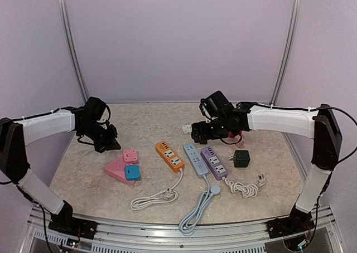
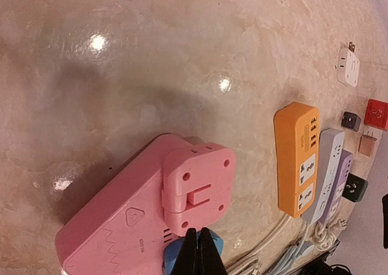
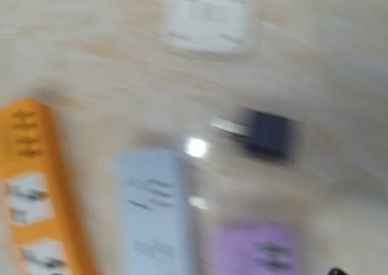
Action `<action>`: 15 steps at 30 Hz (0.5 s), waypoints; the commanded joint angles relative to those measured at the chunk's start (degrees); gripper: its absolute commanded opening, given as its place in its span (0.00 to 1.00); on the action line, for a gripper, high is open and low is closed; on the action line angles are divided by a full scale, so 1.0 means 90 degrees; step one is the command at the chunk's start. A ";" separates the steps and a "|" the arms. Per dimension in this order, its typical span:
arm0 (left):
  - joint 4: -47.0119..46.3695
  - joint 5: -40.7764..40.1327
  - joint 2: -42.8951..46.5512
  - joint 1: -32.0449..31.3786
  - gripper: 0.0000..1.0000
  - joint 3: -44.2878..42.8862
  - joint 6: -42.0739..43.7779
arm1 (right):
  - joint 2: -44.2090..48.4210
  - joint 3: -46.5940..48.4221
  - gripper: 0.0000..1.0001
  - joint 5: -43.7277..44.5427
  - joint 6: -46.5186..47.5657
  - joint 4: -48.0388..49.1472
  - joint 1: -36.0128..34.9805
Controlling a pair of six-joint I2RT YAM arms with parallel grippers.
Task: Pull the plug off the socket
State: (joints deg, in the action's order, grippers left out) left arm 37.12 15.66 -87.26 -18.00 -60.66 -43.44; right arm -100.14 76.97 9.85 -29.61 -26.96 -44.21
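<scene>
Pink socket [image 1: 116, 171], triangular, lying on the marbled table [image 1: 150, 119], near left. We count two plugs seated in it: a pink plug [image 1: 130, 156] at its far side and a blue plug [image 1: 133, 173] just nearer, touching.

Left gripper [image 1: 113, 145]: clenched on nothing, raised just beyond the socket.

Right gripper [image 1: 195, 133]: jaws spread, empty, above the far ends of the strips, beside a white adapter [image 1: 187, 128].

Orange strip [image 1: 169, 156], grey strip [image 1: 195, 160] and purple strip [image 1: 214, 163] lie side by side at centre. Dark green cube [image 1: 241, 158], right of them.
</scene>
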 commanded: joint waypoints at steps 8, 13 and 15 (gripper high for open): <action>-0.0267 -0.0109 0.1235 0.0459 0.00 0.1512 -0.0421 | -0.2181 0.2103 0.85 -0.2194 -0.0545 0.1105 -0.1040; -0.0182 -0.0181 0.2176 0.1104 0.00 0.2223 -0.0629 | -0.3173 0.2669 0.82 -0.3550 -0.1080 0.1804 -0.1242; -0.0125 -0.0162 0.2492 0.1324 0.00 0.2393 -0.0628 | -0.3525 0.2754 0.81 -0.3920 -0.1422 0.2127 -0.1299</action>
State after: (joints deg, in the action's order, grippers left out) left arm 35.38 15.07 -69.14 -9.39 -41.82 -47.79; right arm -126.58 99.90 -14.37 -36.40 -14.13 -54.78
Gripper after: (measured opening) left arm 0.003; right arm 0.820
